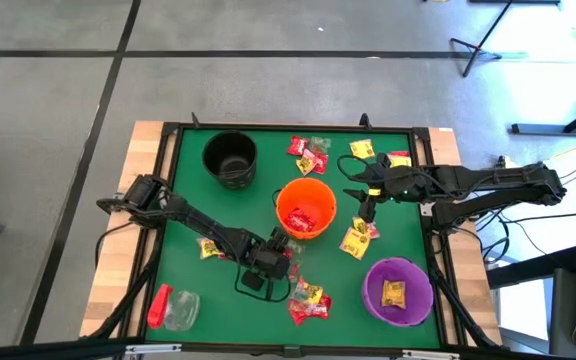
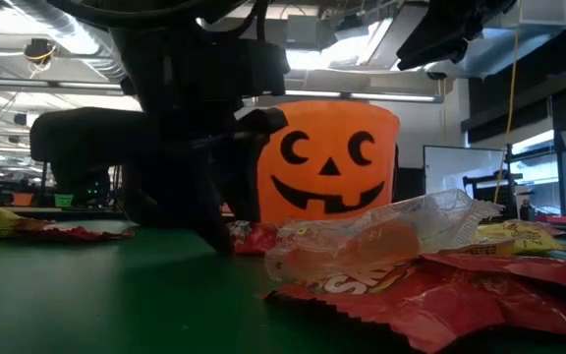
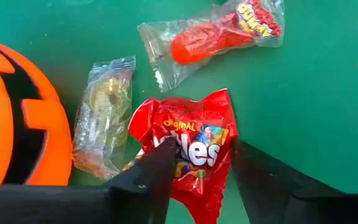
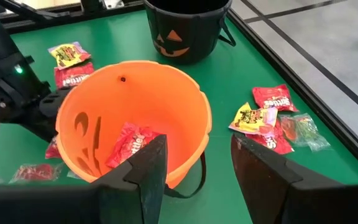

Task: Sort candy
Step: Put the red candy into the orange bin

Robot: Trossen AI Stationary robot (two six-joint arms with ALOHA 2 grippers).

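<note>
A red Skittles candy packet [image 3: 188, 127] lies flat on the green table just near of the orange pumpkin bucket [image 1: 306, 207]. My left gripper [image 3: 201, 155] points down over it, open, with one finger on each side of the packet. In the high view my left gripper [image 1: 276, 252] sits at the bucket's near left. My right gripper [image 1: 368, 200] hangs open above the table at the bucket's right side, holding nothing. A red packet [image 4: 132, 143] lies inside the orange bucket [image 4: 135, 118]. My left gripper's fingers [image 3: 157, 168] straddle the red packet's two long edges [image 3: 225, 143], coming from above and slanting down. The packet lies flat on the table. Whether the fingers touch it, I cannot tell.
A clear packet of pale candy [image 3: 104, 118] and a clear packet of red candy [image 3: 210, 37] lie beside the red one. The black bucket [image 1: 230, 157] stands far left; the purple bucket [image 1: 373, 290], near right, holds a yellow packet. More candy [image 1: 308, 155] is scattered about. A red-capped jar [image 1: 173, 307] lies near left.
</note>
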